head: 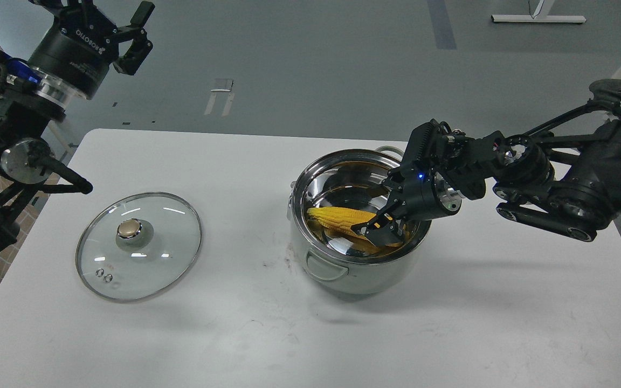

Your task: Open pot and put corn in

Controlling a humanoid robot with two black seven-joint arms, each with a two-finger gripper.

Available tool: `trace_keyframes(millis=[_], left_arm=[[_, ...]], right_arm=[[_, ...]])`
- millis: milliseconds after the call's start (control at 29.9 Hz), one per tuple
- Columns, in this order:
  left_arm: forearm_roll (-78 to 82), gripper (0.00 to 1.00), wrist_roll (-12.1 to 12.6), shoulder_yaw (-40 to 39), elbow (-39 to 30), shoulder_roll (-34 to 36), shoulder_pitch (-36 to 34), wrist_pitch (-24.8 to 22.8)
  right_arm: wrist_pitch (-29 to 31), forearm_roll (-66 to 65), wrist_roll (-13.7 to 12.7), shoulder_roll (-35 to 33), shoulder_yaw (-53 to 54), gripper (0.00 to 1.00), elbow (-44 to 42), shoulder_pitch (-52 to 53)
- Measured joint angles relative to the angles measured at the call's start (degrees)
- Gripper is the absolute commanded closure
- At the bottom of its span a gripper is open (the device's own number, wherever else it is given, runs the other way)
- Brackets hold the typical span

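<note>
Head view is showing one white table (235, 334), and sitting on it are one pot (359, 269), one glass lid (139, 245) and one corn cob, with two black arms reaching in over it. Counted: one pot, one lid, one corn (337, 218), two grippers. The pot is standing upright right of the table's centre, uncovered, its mirrored interior showing; one loop handle is facing 6 o'clock and a second is partly showing at about 1 o'clock on the rim. The corn is lying inside the pot, its pointed end aiming toward 9 o'clock and its thick end toward 3 o'clock; yellow reflections are showing on the inner wall around it. The right gripper (378, 226) is reaching down into the pot from 3 o'clock, its two fingers standing wide apart at the thick end of the cob; whether the fingers are actually touching the corn cannot be told from this angle. The glass lid is lying flat on the table at 9 o'clock from the pot, well apart from it, knob (130, 229) facing up. The left gripper (111, 24) is hanging raised at the upper left corner, beyond the table's far edge, fingers spread wide and holding nothing.
</note>
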Motion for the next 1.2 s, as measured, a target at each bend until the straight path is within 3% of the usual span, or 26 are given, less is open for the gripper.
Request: trace_keyframes(millis=[301, 568, 902, 1203], left_arm=[[0.0, 0.04, 0.0, 0.0, 0.0, 0.1, 0.0, 0.0], [0.3, 0.04, 0.0, 0.0, 0.2, 0.0, 0.0, 0.1], [0.7, 0.03, 0.0, 0.1, 1.2, -2.8, 0.1, 0.5], [1.0, 0.02, 0.0, 1.0, 6.7, -10.4, 0.5, 2.7]], right_arm=[[0.1, 7.8, 0.0, -2.7, 4.3, 0.03, -0.4, 6.3], [0.5, 24.1, 0.0, -8.0, 14.3, 0.01, -9.4, 8.8], [0.5, 55.8, 0.0, -11.7, 26.2, 0.01, -12.1, -5.1], [1.0, 72.1, 0.0, -8.3, 47.5, 0.01, -16.1, -23.0]])
